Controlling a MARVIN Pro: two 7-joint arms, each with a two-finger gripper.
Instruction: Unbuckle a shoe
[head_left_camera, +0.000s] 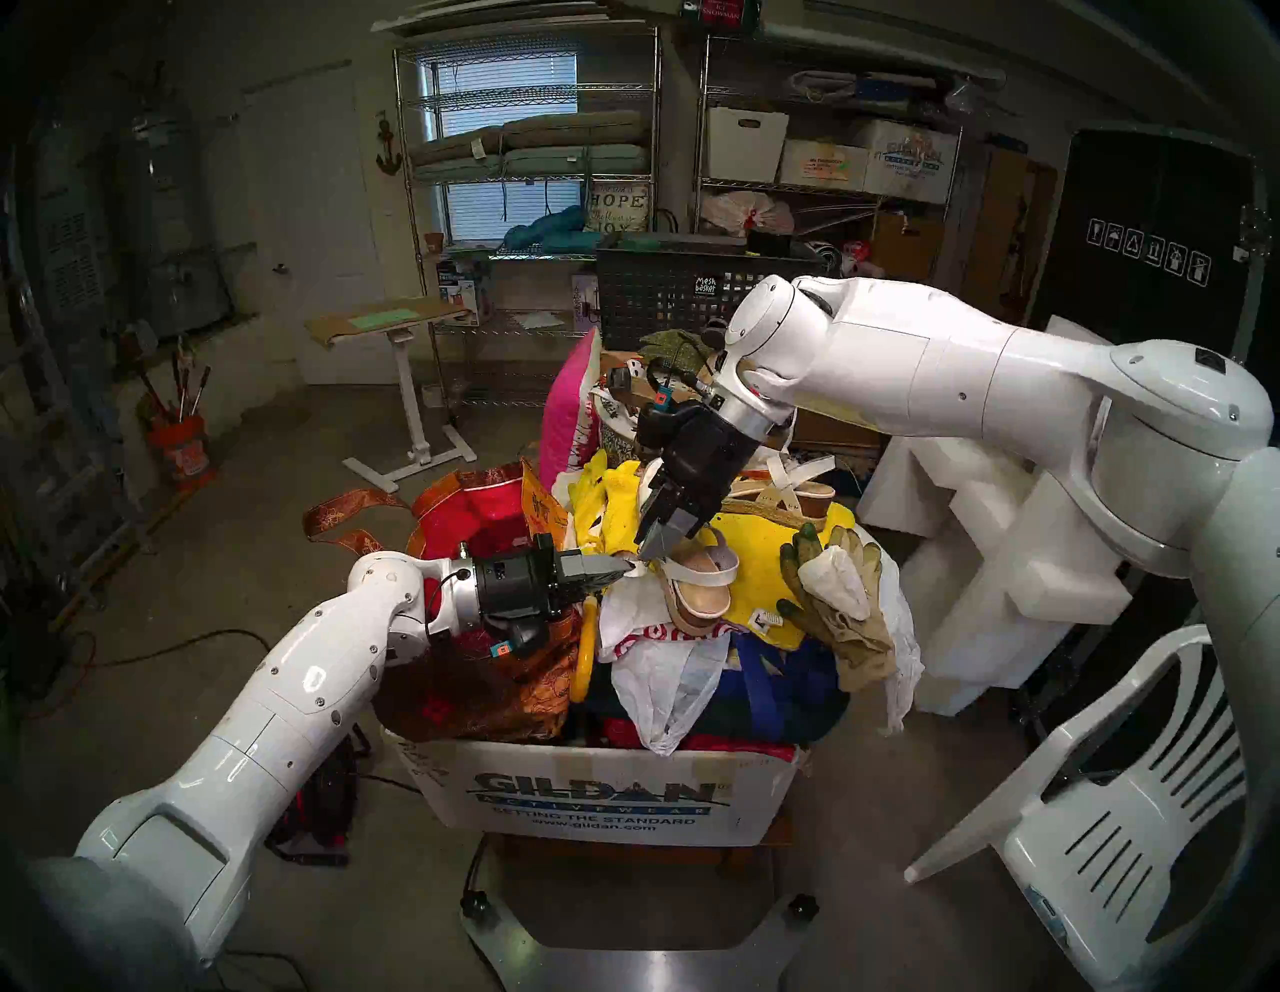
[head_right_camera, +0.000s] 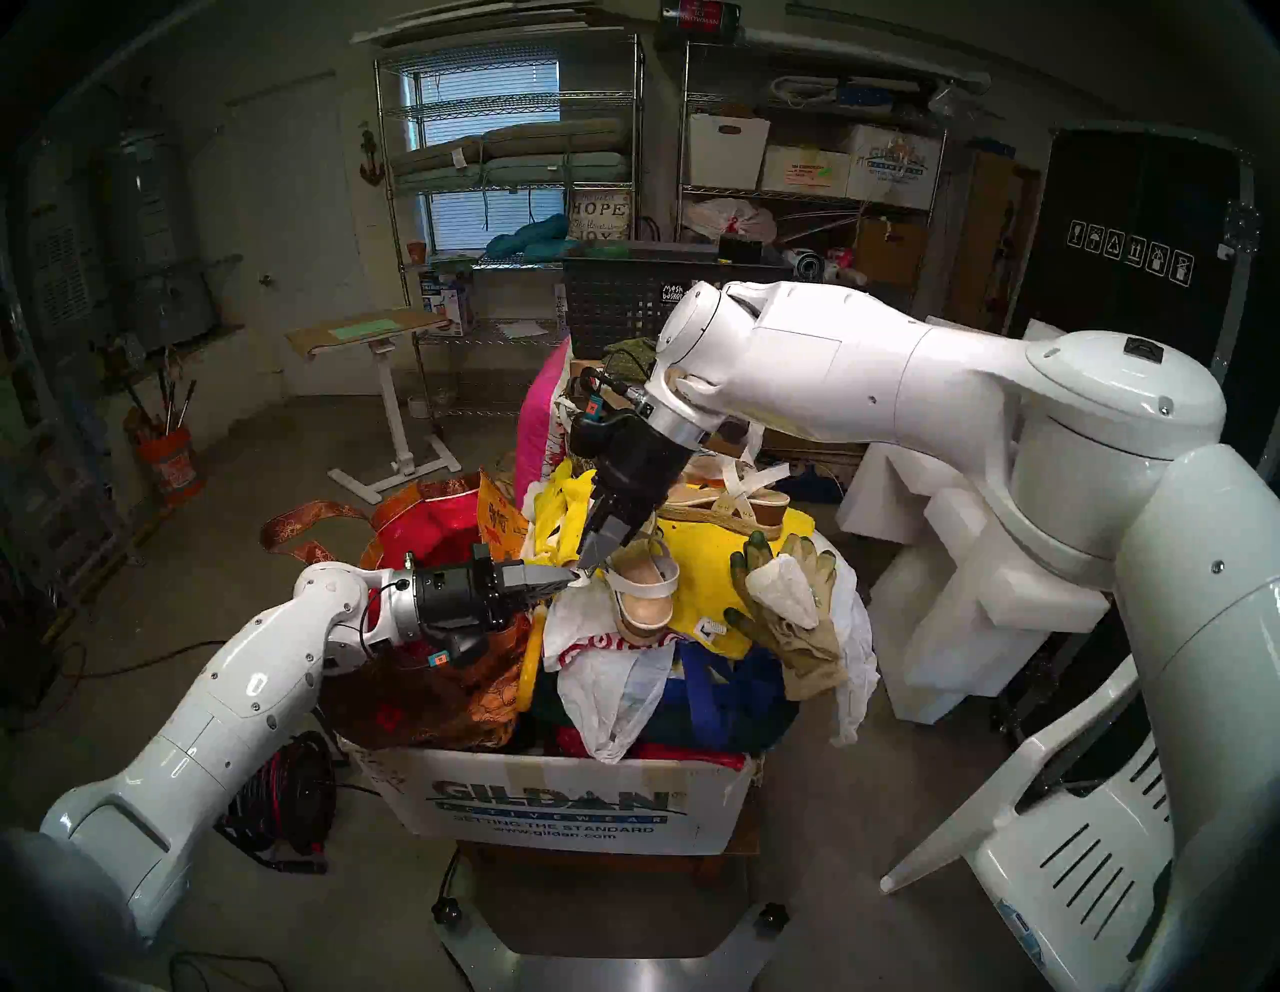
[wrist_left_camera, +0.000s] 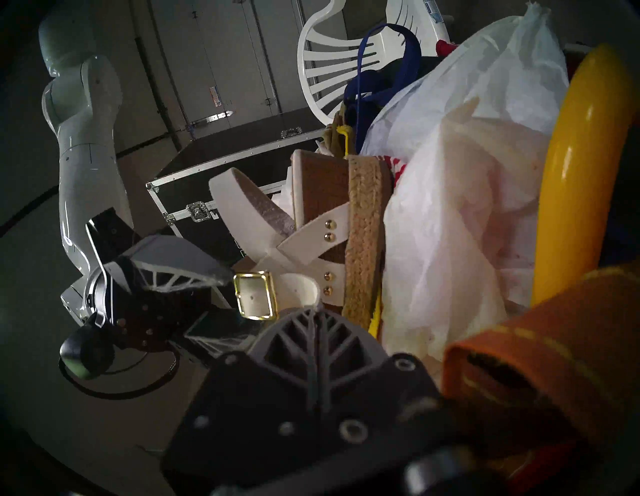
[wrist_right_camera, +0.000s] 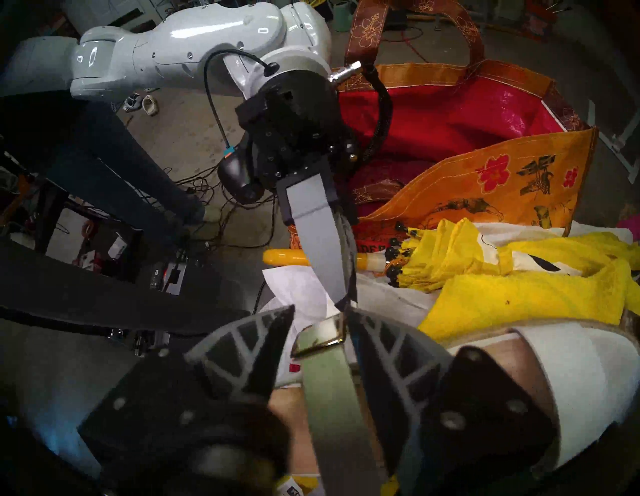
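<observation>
Where the head camera's left eye looks down on the heaped cardboard box (head_left_camera: 602, 796), the sandal (head_left_camera: 696, 585) lies on top of the pile near the middle, heel toward six o'clock, on white plastic and yellow cloth. The left gripper (head_left_camera: 627, 567) comes in level from nine o'clock with its jaws pressed together, its tips at the sandal's side, at ten o'clock of the footbed. The right gripper (head_left_camera: 654, 547) slants down from one o'clock and ends at the same spot, just above the left one's tips. A pair of work gloves (head_left_camera: 838, 596) lies at three o'clock of the sandal, apart from it.

From the right eye the layout is the same: sandal (head_right_camera: 641, 589) mid-pile, left gripper (head_right_camera: 571, 576) clenched at its side, right gripper (head_right_camera: 596, 558) meeting it from above.

Seen from the left wrist, the sandal's woven sole (wrist_left_camera: 363, 235) stands on edge at twelve o'clock of the near finger. The gold buckle (wrist_left_camera: 255, 295) with its white strap sits just past that fingertip, and the right gripper (wrist_left_camera: 221, 291) reaches it from nine o'clock.

Through the right wrist camera, the thin strap (wrist_right_camera: 332, 388) runs up between the two spread fingers (wrist_right_camera: 391, 343), neither visibly pinching it, with the buckle (wrist_right_camera: 320, 336) at their tips. The left gripper (wrist_right_camera: 334, 287) points down from twelve o'clock, closed, ending right at the buckle; whether it pinches the strap end cannot be told.
</observation>
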